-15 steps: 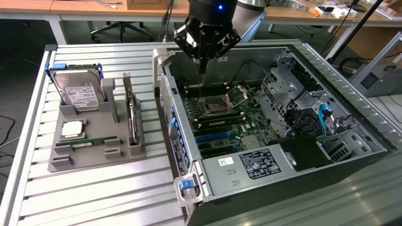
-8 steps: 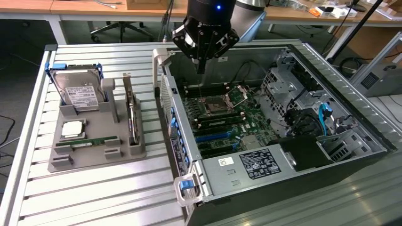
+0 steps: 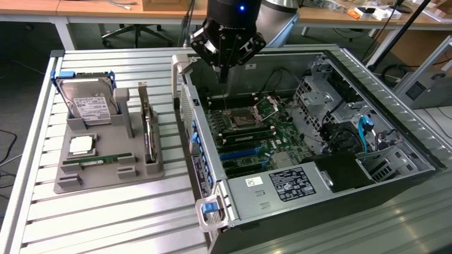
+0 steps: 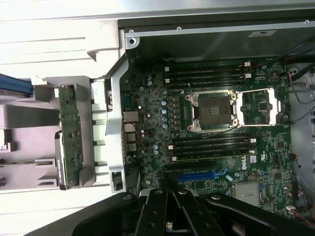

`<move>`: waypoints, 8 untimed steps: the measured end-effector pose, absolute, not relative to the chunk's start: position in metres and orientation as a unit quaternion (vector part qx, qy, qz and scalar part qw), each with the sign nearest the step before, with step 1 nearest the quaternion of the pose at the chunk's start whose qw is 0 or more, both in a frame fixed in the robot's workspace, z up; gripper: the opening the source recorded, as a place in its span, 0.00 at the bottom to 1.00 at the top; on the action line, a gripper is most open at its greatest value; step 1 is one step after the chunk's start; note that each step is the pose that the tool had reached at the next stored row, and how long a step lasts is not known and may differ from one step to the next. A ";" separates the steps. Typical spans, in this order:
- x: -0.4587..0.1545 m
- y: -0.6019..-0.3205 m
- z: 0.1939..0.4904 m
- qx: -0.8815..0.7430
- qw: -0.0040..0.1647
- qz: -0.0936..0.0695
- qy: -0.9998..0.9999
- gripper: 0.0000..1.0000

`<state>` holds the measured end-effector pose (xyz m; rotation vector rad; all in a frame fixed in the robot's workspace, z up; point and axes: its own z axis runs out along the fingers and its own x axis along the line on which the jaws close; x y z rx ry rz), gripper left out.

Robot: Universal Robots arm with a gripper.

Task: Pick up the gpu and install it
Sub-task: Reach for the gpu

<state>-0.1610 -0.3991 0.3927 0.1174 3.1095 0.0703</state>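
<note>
- Workshop background: wooden desks across the back, with an office chair beneath them.
- Work surface: pale slatted table, carrying a grey fixture tray on the exterior view's left and an open computer case on the exterior view's right.
- Gripper: clenched shut, with nothing between the fingers. Hangs over the far corner of the case on the side nearest the tray, fingertips pointing down, clear of every part.
- gpu: stands on its long edge in a slot along the tray side nearest the case. Untouched, apart from the gripper.
- Hard drive: upright at the far end of the tray, in a blue-trimmed cradle, white label showing.
- Processor chip and RAM stick: flat on the near half of the tray, the chip just beyond the stick.
- Motherboard: lies on the case floor. CPU socket bare, flanked by memory slots.
- Blue expansion slot: vacant, near the gripper in the wrist view.
- Power supply: at the near end of the case, label upward.
</note>
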 end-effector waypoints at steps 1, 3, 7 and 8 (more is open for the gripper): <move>-0.162 -0.399 0.393 0.038 0.015 0.023 0.999 0.11; -0.164 -0.399 0.393 0.038 0.015 0.023 0.999 0.11; -0.168 -0.399 0.393 0.038 0.015 0.023 0.999 0.11; -0.168 -0.399 0.393 0.038 0.015 0.023 0.999 0.11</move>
